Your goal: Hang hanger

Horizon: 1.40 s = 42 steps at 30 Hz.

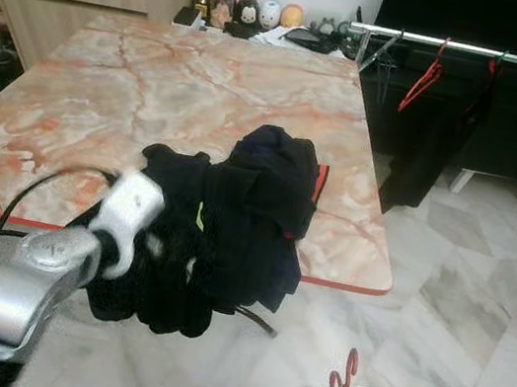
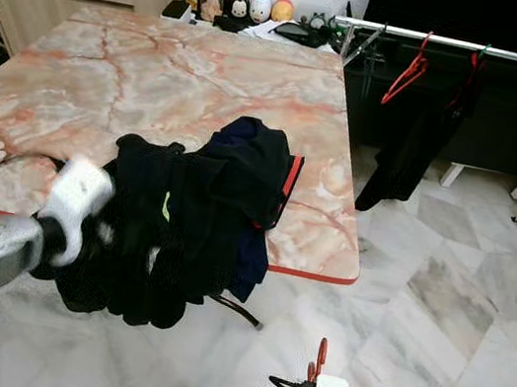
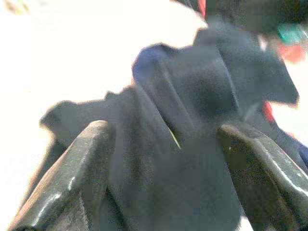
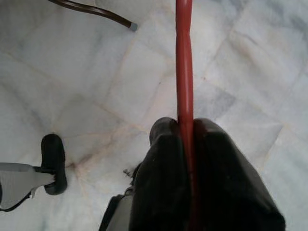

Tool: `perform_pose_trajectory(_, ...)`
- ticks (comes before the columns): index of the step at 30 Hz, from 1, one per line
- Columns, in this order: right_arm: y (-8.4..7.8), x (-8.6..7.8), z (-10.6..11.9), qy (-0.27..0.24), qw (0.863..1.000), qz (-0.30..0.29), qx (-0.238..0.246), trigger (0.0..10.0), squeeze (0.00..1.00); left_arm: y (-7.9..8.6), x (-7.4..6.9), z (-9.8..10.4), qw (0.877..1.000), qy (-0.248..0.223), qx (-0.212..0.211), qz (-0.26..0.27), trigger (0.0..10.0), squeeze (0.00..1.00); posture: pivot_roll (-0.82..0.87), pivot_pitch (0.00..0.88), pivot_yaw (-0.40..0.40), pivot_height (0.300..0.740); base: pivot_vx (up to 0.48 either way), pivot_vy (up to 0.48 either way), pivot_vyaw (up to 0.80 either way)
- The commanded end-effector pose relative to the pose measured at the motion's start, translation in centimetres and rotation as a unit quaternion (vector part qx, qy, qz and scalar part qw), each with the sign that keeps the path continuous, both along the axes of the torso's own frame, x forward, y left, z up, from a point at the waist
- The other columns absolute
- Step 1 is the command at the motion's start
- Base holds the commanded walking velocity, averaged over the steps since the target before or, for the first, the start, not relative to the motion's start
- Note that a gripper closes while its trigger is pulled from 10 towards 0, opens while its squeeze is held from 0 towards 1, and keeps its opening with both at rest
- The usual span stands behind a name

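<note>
Marble table (image 1: 156, 95), right gripper (image 4: 185, 132) pinching red hanger (image 4: 184, 57)

Blurred: heap of black and navy clothes (image 3: 192, 144) between left end effector (image 3: 163, 159) fingers. Cut off: thin red plastic hanger (image 4: 184, 72); marble-patterned table (image 1: 4, 159).

No text, label, brand, number or sign can be read anywhere. The jars and figurines (image 1: 255, 13) at the far edge of the marble table (image 1: 156, 95) are too small and blurred for any print on them to be made out.
</note>
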State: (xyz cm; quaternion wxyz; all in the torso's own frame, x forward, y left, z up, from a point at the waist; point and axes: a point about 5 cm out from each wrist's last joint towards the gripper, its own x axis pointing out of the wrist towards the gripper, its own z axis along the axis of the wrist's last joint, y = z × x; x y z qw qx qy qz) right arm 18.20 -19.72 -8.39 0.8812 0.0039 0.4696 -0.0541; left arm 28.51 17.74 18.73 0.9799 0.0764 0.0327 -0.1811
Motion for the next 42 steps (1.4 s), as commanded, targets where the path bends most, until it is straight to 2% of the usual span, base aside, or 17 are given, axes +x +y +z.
perform_pose_trajectory(1, -0.2, -0.2, 0.0, 0.001, 1.0, -0.006, -0.001, 10.0, 0.0, 1.0, -0.5, -0.4, 0.998, -0.034, -0.002, 0.047, 10.0, 0.0, 0.18, 0.0, -0.036, 0.74, 0.0, 0.0, 0.0)
perform_pose_trajectory(6, -0.3, -0.2, 0.0, 0.0, 1.0, -0.008, 0.0, 10.0, 0.0, 1.1, -1.6, -1.1, 0.995, -0.046, -0.027, 0.079, 10.0, 0.0, 0.18, 0.0, -0.036, 0.74, 0.0, 0.0, 0.0)
perform_pose_trajectory(7, -0.4, -0.3, -0.1, 0.0, 1.0, -0.01, -0.001, 10.0, 0.0, 0.7, -2.6, -1.9, 0.99, -0.051, -0.082, 0.104, 10.0, 0.0, 0.18, 0.0, -0.042, 0.74, 0.0, 0.0, 0.0)
perform_pose_trajectory(8, -0.4, -0.3, -0.1, 0.001, 1.0, -0.01, -0.001, 10.0, 0.0, 0.4, -3.2, -2.2, 0.986, -0.055, -0.105, 0.114, 10.0, 0.0, 0.18, 0.0, -0.045, 0.74, 0.0, 0.0, 0.0)
perform_pose_trajectory(9, -0.4, -0.3, -0.1, 0.001, 1.0, -0.01, -0.001, 10.0, 0.0, 0.4, -3.2, -2.2, 0.986, -0.055, -0.105, 0.114, 10.0, 0.0, 0.18, 0.0, -0.045, 0.74, 0.0, 0.0, 0.0)
perform_pose_trajectory(11, -0.5, -0.3, -0.1, 0.001, 1.0, -0.008, -0.002, 10.0, 0.0, -0.3, -3.9, -3.1, 0.979, -0.073, -0.128, 0.144, 10.0, 0.0, 0.19, 0.0, -0.052, 0.74, 0.0, 0.0, 0.0)
perform_pose_trajectory(13, -0.5, -0.3, -0.1, 0.001, 1.0, -0.008, -0.002, 10.0, 0.0, -0.5, -4.0, -3.6, 0.978, -0.081, -0.114, 0.153, 10.0, 0.0, 0.19, 0.0, -0.053, 0.74, 0.0, 0.0, 0.0)
perform_pose_trajectory(14, -0.5, -0.3, 0.0, 0.001, 1.0, -0.007, -0.002, 10.0, 0.0, -0.6, -3.9, -4.3, 0.978, -0.083, -0.094, 0.167, 10.0, 0.0, 0.18, 0.0, -0.053, 0.74, 0.0, 0.0, 0.0)
perform_pose_trajectory(23, -0.4, -0.3, -0.1, -0.004, 1.0, -0.015, 0.0, 10.0, 0.0, -0.3, -3.3, -4.5, 0.976, -0.099, -0.08, 0.178, 10.0, 0.0, 0.17, 0.0, -0.041, 0.74, 0.0, 0.0, 0.0)
perform_pose_trajectory(30, -0.4, -0.4, -0.1, -0.005, 1.0, -0.016, 0.001, 10.0, 0.0, -0.2, -3.1, -4.3, 0.973, -0.118, -0.072, 0.184, 10.0, 0.0, 0.17, 0.0, -0.043, 0.74, 0.0, -0.445, 0.0)
perform_pose_trajectory(42, -0.2, -0.4, -0.1, -0.008, 1.0, -0.021, 0.002, 10.0, 0.0, -0.5, -2.9, -5.0, 0.976, -0.107, -0.074, 0.173, 10.0, 0.0, 0.16, 0.0, -0.04, 0.74, 0.0, -0.472, 0.0)
